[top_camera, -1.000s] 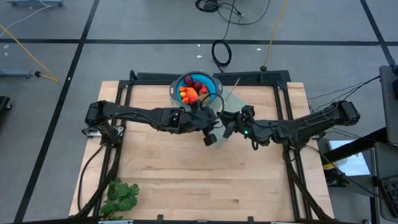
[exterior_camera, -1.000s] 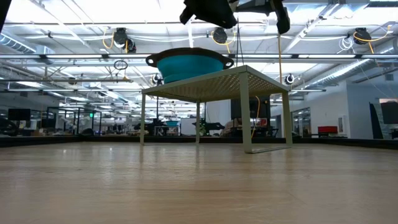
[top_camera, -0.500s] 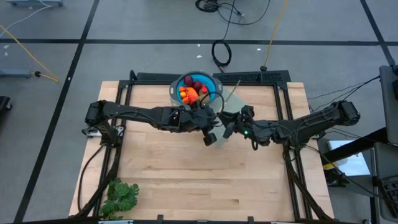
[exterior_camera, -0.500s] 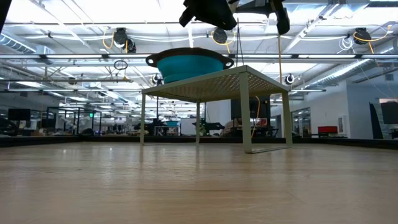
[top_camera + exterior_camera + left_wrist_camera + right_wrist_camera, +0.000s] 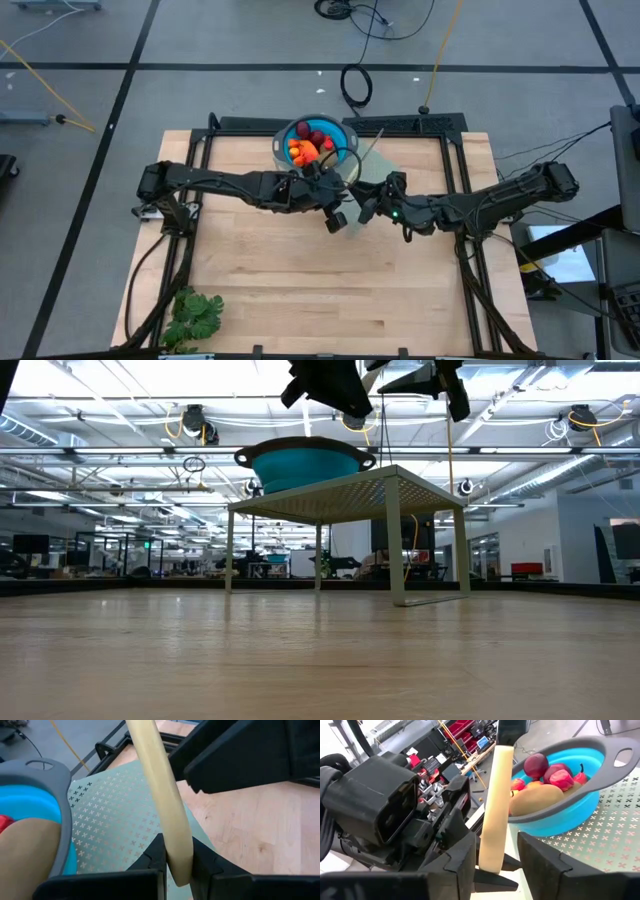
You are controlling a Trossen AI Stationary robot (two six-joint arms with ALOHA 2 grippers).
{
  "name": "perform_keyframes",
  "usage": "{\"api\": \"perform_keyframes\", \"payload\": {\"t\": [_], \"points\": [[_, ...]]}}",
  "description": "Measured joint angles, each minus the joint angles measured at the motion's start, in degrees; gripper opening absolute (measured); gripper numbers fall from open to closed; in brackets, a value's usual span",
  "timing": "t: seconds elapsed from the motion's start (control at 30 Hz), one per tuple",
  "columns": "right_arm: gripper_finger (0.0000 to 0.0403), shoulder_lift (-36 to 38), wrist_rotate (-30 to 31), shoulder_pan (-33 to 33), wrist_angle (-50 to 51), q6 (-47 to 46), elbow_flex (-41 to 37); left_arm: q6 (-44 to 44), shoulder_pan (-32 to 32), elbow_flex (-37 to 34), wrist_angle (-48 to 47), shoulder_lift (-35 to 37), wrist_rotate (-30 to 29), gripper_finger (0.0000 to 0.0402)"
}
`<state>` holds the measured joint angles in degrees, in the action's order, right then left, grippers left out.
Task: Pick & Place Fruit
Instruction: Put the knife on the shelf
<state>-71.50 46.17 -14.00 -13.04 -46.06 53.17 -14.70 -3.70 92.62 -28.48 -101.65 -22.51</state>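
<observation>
One bowl (image 5: 316, 140) on one rack (image 5: 375, 165), far bench (image 5: 300, 290): fruit (image 5: 308, 145) inside, two dark red balls visible. Left jaws grip one pale stick (image 5: 162, 800); right jaws parted around it.

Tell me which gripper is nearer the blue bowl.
Left. The left gripper sits just below the blue bowl in the high view, shut on a pale yellow stick. The right gripper is farther off to the side, its fingers either side of the same stick.

Matt, smooth cream stick (image 5: 161, 795) between dark matt plastic fingers (image 5: 454, 855) of both end effectors. Beside them, glossy blue bowl (image 5: 580, 802), perforated pale metal rack (image 5: 115, 820), light grained wood surface (image 5: 300, 280).
</observation>
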Motion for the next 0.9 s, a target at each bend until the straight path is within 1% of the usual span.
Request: {"api": "perform_keyframes", "payload": {"t": [0.13, 0.27, 0.5, 0.57, 0.73, 0.9], "points": [[0.0143, 0.00, 0.05, 0.00, 0.89, 0.23, 0.00, -0.28, 0.36, 0.00, -1.07, 0.29, -0.02, 0.0033], [0.0143, 0.09, -0.05, -0.30, 3.42, 0.23, 0.00, -3.17, 1.56, 0.02, -3.71, 1.96, -0.25, 0.0033], [0.0143, 2.64, 0.23, -1.94, 8.46, 2.16, 0.00, -4.55, 2.66, 0.07, -5.91, 4.39, 0.30, 0.0033], [0.0139, 3.45, 0.42, -2.52, 9.96, 2.39, 0.02, -4.57, 2.62, 0.07, -6.72, 4.64, 1.91, 0.0033], [0.0121, 5.86, 0.36, -4.49, 18.75, 1.12, -0.07, -6.14, 2.61, 0.07, -6.69, 4.70, 5.96, 0.0033], [0.0087, 8.56, 0.52, -6.21, 23.43, -0.86, -0.77, -8.57, 2.40, 0.07, -6.58, 4.70, 10.94, 0.0033]]}}
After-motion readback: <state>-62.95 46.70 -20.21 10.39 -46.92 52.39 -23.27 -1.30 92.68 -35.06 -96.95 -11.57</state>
